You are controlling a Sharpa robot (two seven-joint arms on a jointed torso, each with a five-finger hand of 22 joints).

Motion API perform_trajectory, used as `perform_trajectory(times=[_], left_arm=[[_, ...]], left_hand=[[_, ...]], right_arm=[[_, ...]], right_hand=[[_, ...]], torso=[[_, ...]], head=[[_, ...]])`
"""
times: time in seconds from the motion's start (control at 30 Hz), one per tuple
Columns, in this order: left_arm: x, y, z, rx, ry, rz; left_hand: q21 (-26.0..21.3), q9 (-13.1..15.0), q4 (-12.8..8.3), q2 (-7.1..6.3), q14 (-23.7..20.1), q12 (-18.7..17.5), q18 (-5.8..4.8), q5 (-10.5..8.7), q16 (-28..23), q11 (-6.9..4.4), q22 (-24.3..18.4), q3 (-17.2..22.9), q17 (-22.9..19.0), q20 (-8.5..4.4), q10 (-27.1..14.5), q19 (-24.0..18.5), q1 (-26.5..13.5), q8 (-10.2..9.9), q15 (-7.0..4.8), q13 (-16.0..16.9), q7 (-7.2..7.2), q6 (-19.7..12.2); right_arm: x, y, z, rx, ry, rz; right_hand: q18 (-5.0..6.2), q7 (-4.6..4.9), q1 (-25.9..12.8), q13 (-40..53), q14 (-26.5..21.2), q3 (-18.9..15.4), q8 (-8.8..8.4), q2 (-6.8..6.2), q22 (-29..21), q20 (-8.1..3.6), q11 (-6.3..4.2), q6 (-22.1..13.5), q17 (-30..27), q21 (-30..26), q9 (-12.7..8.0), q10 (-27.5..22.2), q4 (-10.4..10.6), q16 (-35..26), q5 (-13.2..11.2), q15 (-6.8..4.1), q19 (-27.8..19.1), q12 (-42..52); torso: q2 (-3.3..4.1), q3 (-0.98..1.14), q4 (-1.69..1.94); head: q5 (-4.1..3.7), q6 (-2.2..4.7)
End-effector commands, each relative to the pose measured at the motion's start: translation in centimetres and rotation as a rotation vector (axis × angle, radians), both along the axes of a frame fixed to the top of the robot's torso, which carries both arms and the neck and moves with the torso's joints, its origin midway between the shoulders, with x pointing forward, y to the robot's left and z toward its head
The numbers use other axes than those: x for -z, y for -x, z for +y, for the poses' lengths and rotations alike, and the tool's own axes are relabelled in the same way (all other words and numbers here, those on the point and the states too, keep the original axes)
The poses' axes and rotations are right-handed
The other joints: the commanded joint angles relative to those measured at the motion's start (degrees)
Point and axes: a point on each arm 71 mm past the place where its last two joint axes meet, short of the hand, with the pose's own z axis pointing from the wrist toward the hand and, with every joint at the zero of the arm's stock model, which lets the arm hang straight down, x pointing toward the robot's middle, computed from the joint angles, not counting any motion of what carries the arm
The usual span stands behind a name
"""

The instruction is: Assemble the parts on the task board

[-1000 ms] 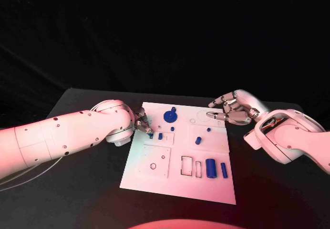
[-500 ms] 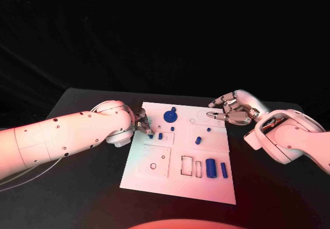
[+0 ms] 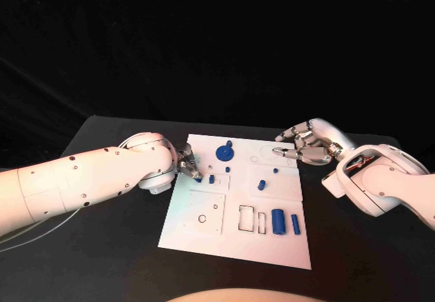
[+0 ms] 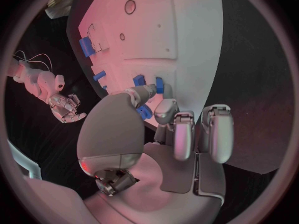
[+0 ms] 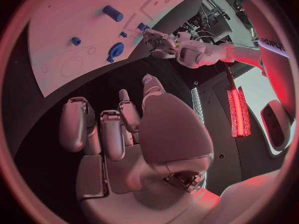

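Nothing has moved since 1 second ago: my left hand (image 3: pixel 186 161) pinches a small blue part (image 3: pixel 198 179) at the task board (image 3: pixel 227 239) edge; right hand (image 3: pixel 308 143) hovers beside it, fingers curled, holding nothing.

A lab: black table (image 3: pixel 109 251), white task board (image 3: pixel 204 236).

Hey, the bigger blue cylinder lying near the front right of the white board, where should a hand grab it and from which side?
Probably across the middle of the larger blue cylinder, coming straight down from above. It lies flat with its long axis running front to back, so fingers would close on its long sides; a narrower blue piece sits close to its right, leaving little room there.
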Motion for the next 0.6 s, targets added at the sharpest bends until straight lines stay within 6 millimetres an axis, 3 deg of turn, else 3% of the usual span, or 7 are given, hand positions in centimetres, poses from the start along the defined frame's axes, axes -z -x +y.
perform_trajectory(times=[0.03, 0.33, 0.6], left_arm=[[0.31, 0.18, 0.11, 0.009, -0.025, 0.022], [0.36, 0.17, 0.04, 0.011, -0.025, 0.028], [0.47, 0.15, 0.01, 0.011, -0.032, 0.042]], left_hand=[[0.19, 0.52, -5.28, 0.60, 5.92, 0.27, -0.48, 0.21, 0.30, -0.25, 10.70, 5.68, 15.07, -0.36, 0.54, 2.22, 0.08, 0.23, -0.33, 0.04, -1.93, 1.46], [0.21, 0.71, -5.15, 0.45, 5.92, 0.41, -0.49, 0.15, 0.30, -0.28, 10.73, 5.85, 15.07, -0.37, 0.67, 2.24, -0.25, 0.53, -0.38, 0.16, -1.99, 1.52], [0.32, 1.53, -3.61, -0.89, 5.92, 0.79, -0.55, -0.46, 0.30, -0.76, 10.94, 4.67, 15.07, -0.29, 1.13, 2.41, -2.59, 1.68, -0.74, 0.41, -2.74, 1.51]], right_arm=[[0.07, 0.07, 0.13, -0.017, 0.010, -0.001], [0.09, 0.08, 0.16, -0.018, 0.010, 0.000], [0.09, 0.10, 0.13, -0.017, 0.010, 0.000]], right_hand=[[1.06, -0.22, -0.34, -0.05, 3.67, -0.37, 0.39, 0.23, 4.28, -0.40, -0.30, 0.08, 5.50, -0.10, -0.09, 0.09, 0.00, -0.18, 0.36, -0.46, -0.16, -0.18], [1.09, -0.22, -0.35, -0.08, 3.60, -0.38, 0.40, 0.24, 4.19, -0.41, -0.30, 0.08, 5.22, -0.25, -0.09, 0.06, 0.00, -0.34, 0.37, -0.46, -0.24, -0.20], [1.09, -0.22, -0.35, -0.08, 3.60, -0.38, 0.40, 0.24, 4.19, -0.41, -0.30, 0.08, 5.22, -0.25, -0.09, 0.06, 0.00, -0.34, 0.37, -0.46, -0.24, -0.20]], torso=[[0.02, 0.01, 0.03], [0.02, 0.04, -0.04], [0.01, 0.08, -0.05]], head=[[0.04, -0.07], [0.05, -0.11], [0.03, -0.17]])
